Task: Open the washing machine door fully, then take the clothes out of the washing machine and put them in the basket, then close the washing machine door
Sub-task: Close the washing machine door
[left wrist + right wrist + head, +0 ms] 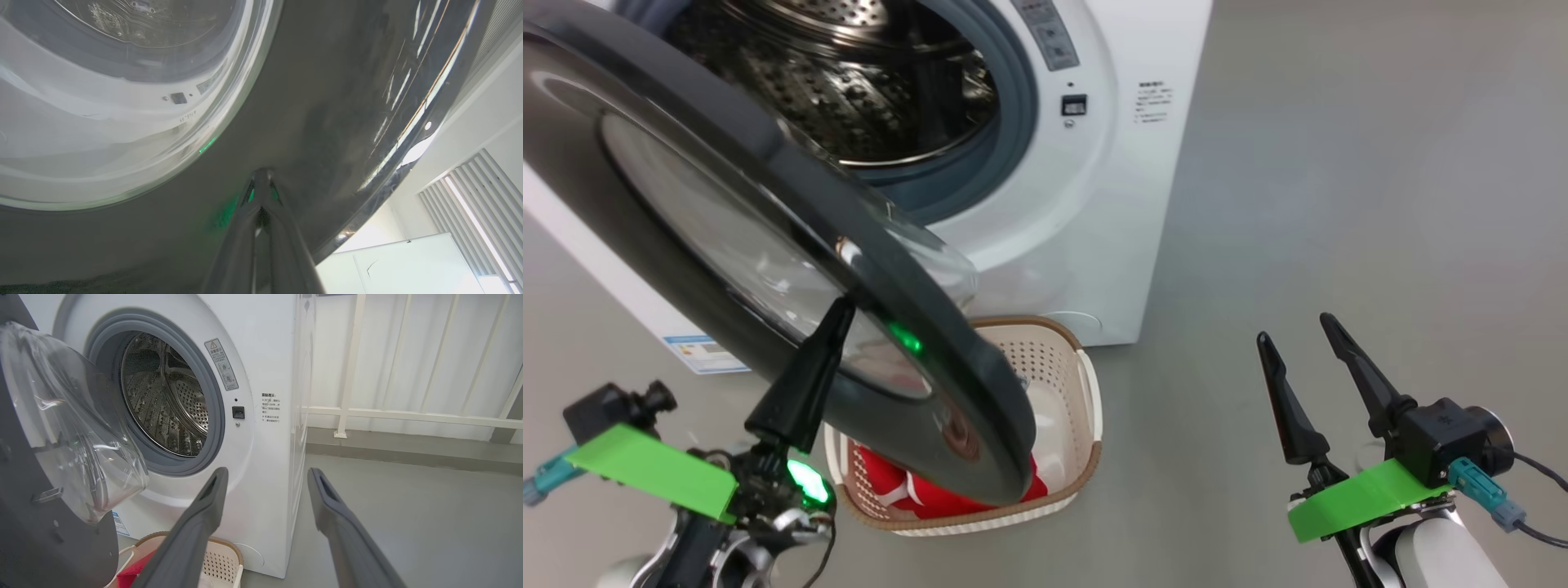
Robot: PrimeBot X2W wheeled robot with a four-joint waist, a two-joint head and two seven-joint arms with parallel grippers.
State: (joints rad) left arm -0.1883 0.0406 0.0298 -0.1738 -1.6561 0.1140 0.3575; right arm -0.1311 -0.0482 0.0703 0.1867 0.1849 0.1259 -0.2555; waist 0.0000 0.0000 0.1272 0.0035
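My left tool (840,312) is clenched, fingers pinched together on nothing, and its tip presses on the glossy black outer face of the washing machine door (980,392), just beside the rim of the glass window (727,237). The door stands partly open, swung out over the basket. I judge the step in hand to be pushing it closed.

To do that well, I should push steadily through the tip and follow the hinge's arc, so the tip does not skid on the slick face. I should press until the latch catches, and watch that the bulging glass seats inside the grey rubber ring (1017,122).

My right tool (1294,328) is released, fingers spread, and hangs well apart to the right over the floor (1339,163), outside the door's swing.

The steel drum (849,90) of the washing machine (1094,204) looks bare. I see no red in it. The basket (1029,325) sits on the floor in front of the machine, and the red clothes (882,482) lie in it, partly hidden by the door.
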